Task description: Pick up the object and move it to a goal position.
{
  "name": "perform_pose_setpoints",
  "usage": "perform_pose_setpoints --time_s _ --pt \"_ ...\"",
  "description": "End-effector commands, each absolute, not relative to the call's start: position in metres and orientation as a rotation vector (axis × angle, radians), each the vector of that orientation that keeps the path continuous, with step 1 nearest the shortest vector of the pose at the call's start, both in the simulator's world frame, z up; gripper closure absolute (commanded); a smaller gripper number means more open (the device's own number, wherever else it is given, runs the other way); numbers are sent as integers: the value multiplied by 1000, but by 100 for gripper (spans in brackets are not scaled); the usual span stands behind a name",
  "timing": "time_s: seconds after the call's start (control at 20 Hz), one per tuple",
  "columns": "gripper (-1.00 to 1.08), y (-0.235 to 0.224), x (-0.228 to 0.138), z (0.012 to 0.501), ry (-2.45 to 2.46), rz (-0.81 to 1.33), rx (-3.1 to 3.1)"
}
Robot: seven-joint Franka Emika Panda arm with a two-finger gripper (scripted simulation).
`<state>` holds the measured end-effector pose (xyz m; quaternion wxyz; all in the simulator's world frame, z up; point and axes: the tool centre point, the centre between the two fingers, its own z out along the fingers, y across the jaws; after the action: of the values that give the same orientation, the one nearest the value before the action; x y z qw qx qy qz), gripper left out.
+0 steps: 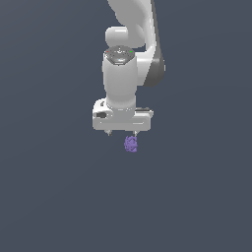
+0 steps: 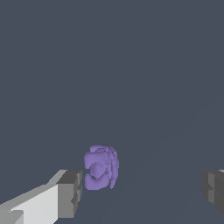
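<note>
Gripper (image 1: 122, 133) hanging at the arm's end over the plain grey floor (image 1: 54, 197), jaws spread wide, nothing held. Object (image 1: 131, 143), purple and knobbly, just under the gripper toward the exterior view's right, beside one finger (image 2: 70, 192) in the wrist view and well apart from the other; contact there not discernible.

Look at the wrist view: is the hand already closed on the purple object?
No. The hand is open, its two fingers wide apart, and the purple object sits ungripped near one of them.
</note>
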<state>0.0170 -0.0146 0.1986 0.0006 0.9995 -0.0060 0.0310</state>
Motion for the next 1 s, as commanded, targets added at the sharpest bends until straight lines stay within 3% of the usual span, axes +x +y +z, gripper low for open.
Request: perform_pose_setpoints --time_s 0.0,0.45,0.95 --pt "-92 -15 17 199 -19 97 3139" --pt "-92 -45 25 211 -67 129 3105" --pt "-92 -38 20 199 -56 116 3109"
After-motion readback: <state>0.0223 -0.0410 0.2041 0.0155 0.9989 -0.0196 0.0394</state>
